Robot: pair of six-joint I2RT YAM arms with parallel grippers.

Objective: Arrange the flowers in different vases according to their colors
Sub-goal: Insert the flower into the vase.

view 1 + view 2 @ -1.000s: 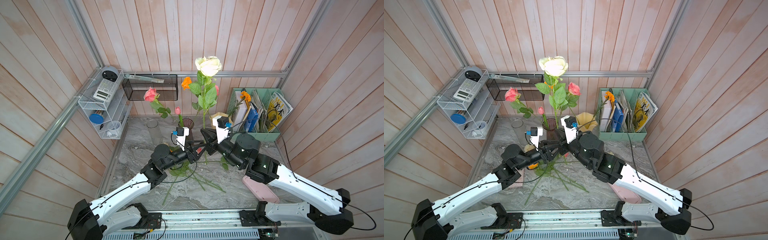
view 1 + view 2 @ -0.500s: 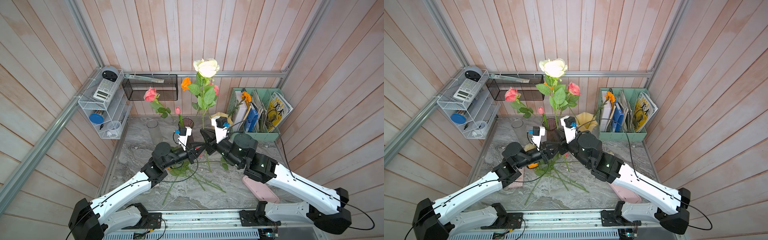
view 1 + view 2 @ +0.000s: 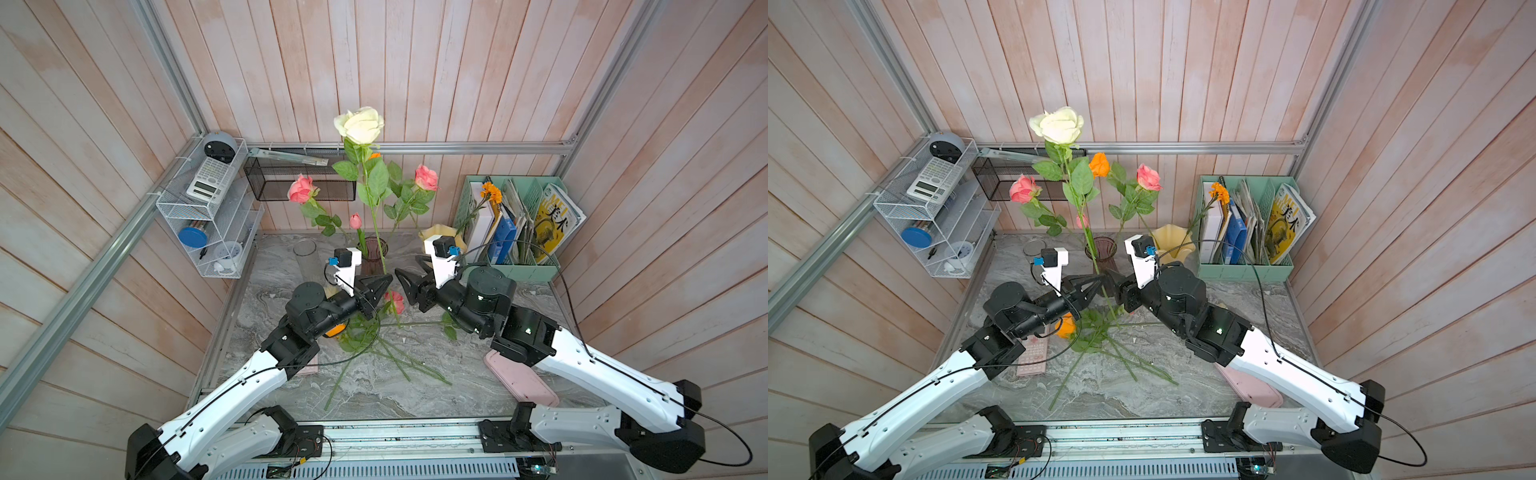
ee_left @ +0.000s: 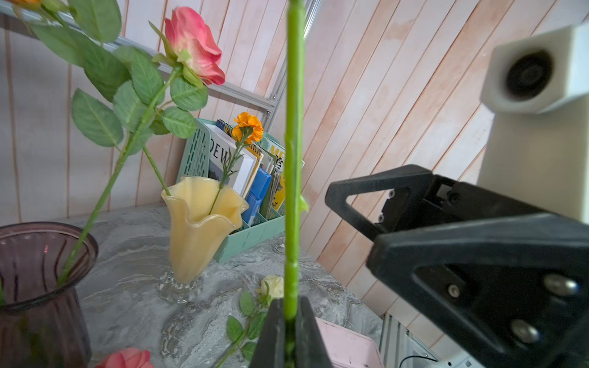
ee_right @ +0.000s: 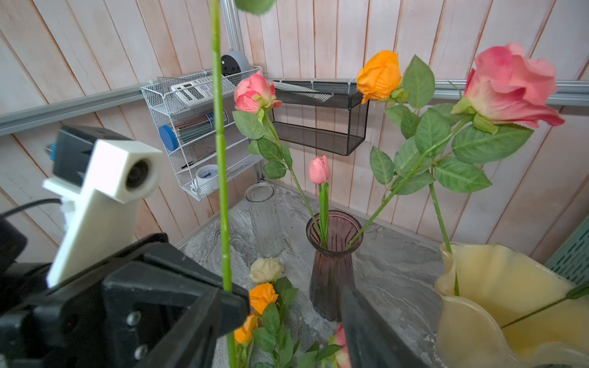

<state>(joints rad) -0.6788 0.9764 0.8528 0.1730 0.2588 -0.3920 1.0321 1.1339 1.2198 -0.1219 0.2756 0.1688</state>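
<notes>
Above the marble surface (image 3: 415, 395), the cream-white rose (image 3: 360, 124) is held upright — its stem pinched by the closed left gripper (image 3: 387, 280) — while the right gripper (image 3: 408, 266) is spread just beside it.

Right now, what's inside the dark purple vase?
The purple vase holds a pink rose leaning toward the wire shelf, a pink tulip bud, and a second pink rose leaning toward the yellow vase. Lower down, the dark ribbed glass hides their stem ends.
</notes>
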